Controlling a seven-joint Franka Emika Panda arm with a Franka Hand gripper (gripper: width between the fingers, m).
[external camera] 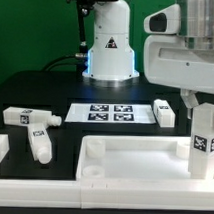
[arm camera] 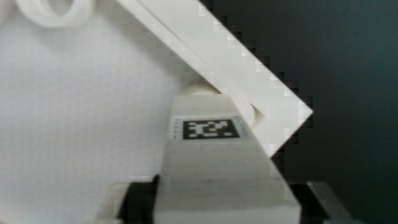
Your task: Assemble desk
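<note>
The white rimmed tabletop (external camera: 133, 164) lies flat at the front of the table. A white leg (external camera: 203, 136) with a square tag stands upright at the corner of the tabletop on the exterior view's right. My gripper (external camera: 202, 106) comes down on it from above. In the wrist view the tagged leg (arm camera: 217, 150) sits between the dark pads (arm camera: 150, 200), which press on both its sides, and its far end meets the corner rim of the tabletop (arm camera: 89, 120). Two more legs (external camera: 28, 117) (external camera: 40, 145) lie on the exterior view's left, and another leg (external camera: 165, 113) lies behind the tabletop.
The marker board (external camera: 109, 112) lies in the middle of the table in front of the robot base (external camera: 107, 55). A long white border rail (external camera: 11, 157) runs along the front and the exterior view's left edge.
</note>
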